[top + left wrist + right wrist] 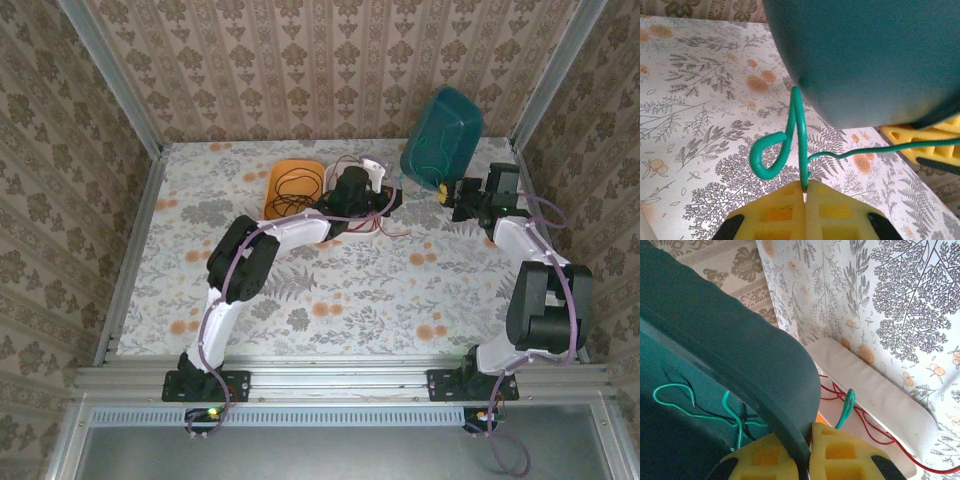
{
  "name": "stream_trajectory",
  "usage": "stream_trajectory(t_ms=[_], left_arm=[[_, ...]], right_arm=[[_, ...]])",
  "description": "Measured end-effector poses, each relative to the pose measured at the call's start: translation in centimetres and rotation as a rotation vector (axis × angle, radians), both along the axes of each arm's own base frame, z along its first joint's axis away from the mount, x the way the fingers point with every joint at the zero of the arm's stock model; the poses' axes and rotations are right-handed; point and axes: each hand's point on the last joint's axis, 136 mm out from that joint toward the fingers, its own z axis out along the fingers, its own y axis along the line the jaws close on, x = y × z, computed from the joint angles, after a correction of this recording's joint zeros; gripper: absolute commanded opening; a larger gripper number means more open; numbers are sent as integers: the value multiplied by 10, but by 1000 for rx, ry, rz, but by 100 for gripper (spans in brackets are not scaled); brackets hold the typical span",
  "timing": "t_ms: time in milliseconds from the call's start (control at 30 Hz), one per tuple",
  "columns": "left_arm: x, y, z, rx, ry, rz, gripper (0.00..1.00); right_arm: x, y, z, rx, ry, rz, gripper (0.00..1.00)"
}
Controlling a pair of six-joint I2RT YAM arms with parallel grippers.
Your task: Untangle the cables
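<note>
Teal tray tipped up, right gripper clamped on its rim | left gripper pinching green cable by its end, likely to draw it free

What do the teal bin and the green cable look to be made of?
The teal bin is likely moulded plastic: smooth, one colour, with a soft sheen. The green cable is probably metal wire in a glossy plastic sleeve; a bare silvery tip shows at its cut end.
</note>
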Motion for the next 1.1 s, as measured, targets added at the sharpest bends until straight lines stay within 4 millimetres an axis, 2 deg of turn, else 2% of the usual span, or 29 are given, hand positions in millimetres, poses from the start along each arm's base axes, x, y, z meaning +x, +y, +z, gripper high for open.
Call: stream_trajectory(t_ms=[167, 300, 367, 600, 733, 800, 900, 1000, 1100], left_arm=[[-8, 4, -1, -7, 1, -18, 0], [-21, 10, 13, -27, -3, -48, 0], [-28, 13, 27, -46, -15, -67, 0], [-65, 22, 108, -124, -121, -183, 0], [-92, 12, 130, -97, -177, -265, 0], [-99, 5, 134, -77, -184, -289, 0], [-94, -4, 138, -63, -177, -278, 0], [-69, -3, 132, -47, -160, -213, 0], [-40, 3, 115, -11, -119, -133, 0]], right_arm=[[0, -1, 0, -7, -1, 2, 0], [-6, 0, -8, -43, 24, 28, 0], [-10, 0, -12, -68, 44, 44, 0], [-12, -3, -5, -229, 61, 108, 0], [-12, 0, 1, -318, 52, 158, 0], [-13, 4, 1, -348, 52, 188, 0], [-17, 10, -1, -381, 51, 232, 0], [-22, 16, -6, -400, 66, 270, 0], [-26, 19, -9, -418, 73, 303, 0]])
